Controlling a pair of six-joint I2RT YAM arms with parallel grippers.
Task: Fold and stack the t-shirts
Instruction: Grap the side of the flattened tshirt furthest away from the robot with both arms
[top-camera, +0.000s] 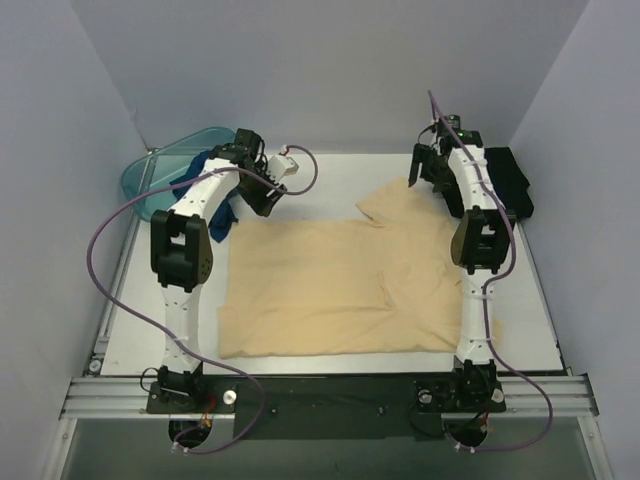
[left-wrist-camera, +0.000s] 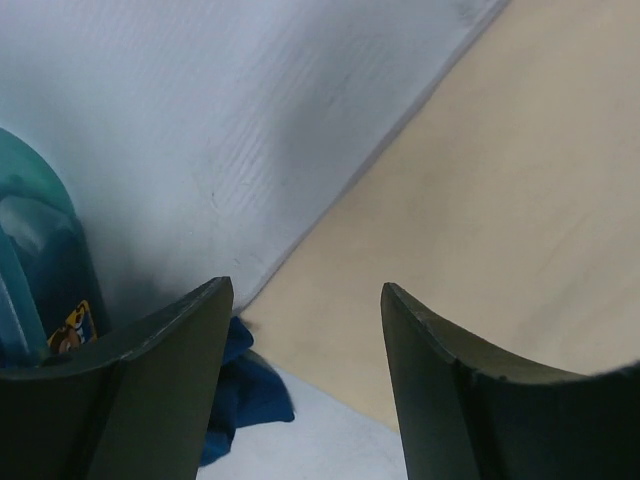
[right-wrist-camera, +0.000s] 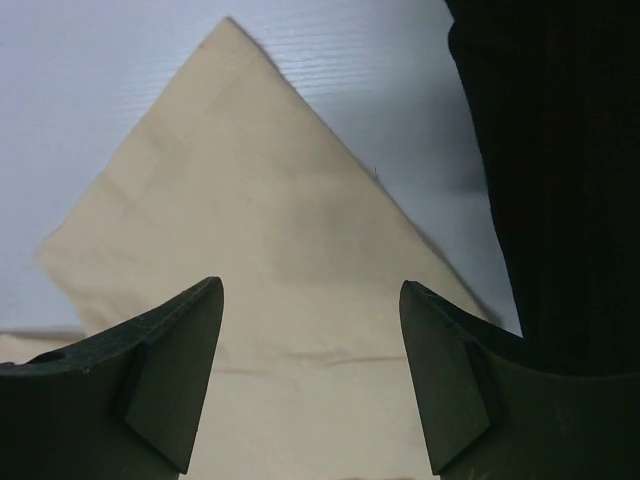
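T-shirt (top-camera: 340, 290), tan, on table (top-camera: 330, 170); left end effector (left-wrist-camera: 305, 290) and right end effector (right-wrist-camera: 310, 288) open.

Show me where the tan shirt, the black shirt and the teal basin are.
Tan shirt (top-camera: 330, 290): top view, middle of its body.
Black shirt (top-camera: 512, 185): top view, its middle.
Basin (top-camera: 135, 182): top view, left rim.

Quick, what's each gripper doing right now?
Left gripper: open, holding nothing.
Right gripper: open, empty, over the pale yellow-tan cloth t-shirt.
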